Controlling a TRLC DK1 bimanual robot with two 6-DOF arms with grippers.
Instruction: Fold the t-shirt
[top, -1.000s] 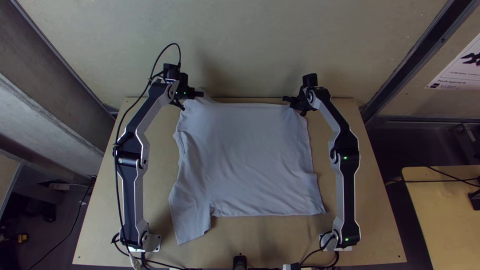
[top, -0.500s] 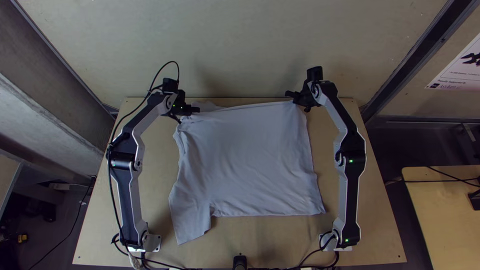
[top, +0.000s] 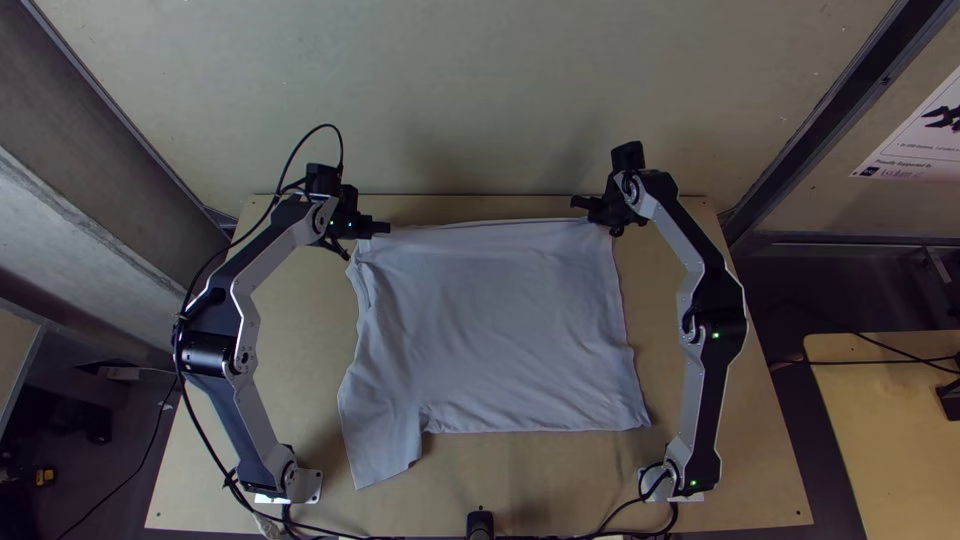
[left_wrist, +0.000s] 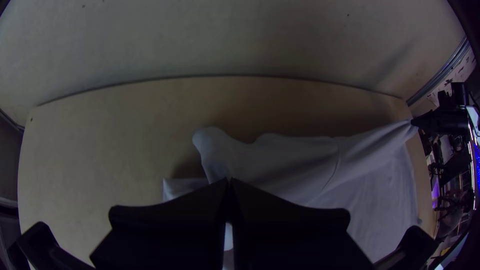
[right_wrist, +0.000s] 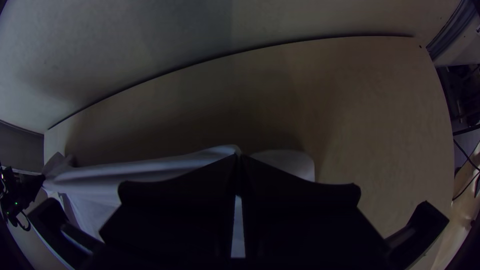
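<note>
In the top view my left gripper (top: 382, 229) is at the far left corner of the grey-white t-shirt (top: 490, 320), and my right gripper (top: 580, 204) is at its far right corner. Between them the far edge runs nearly straight; the body lies spread with light wrinkles, a sleeve flap pointing to the near left. The left wrist view has the left gripper (left_wrist: 230, 182) shut on the t-shirt (left_wrist: 295, 162), a rounded part bulging beyond the fingertips. Likewise, the right gripper (right_wrist: 238, 156) is shut on the t-shirt (right_wrist: 120, 175), whose edge stretches toward the other gripper.
Bare wooden table (top: 530, 490) surrounds the cloth on its near side and both flanks. A pale wall (top: 490, 90) rises behind the table's far edge. Cables (top: 205, 440) loop beside the left arm and around both bases.
Both grippers have come toward the table's near edge overall, the left one also shifting left. The t-shirt's far edge moved nearer with them, uncovering a strip of table behind it.
</note>
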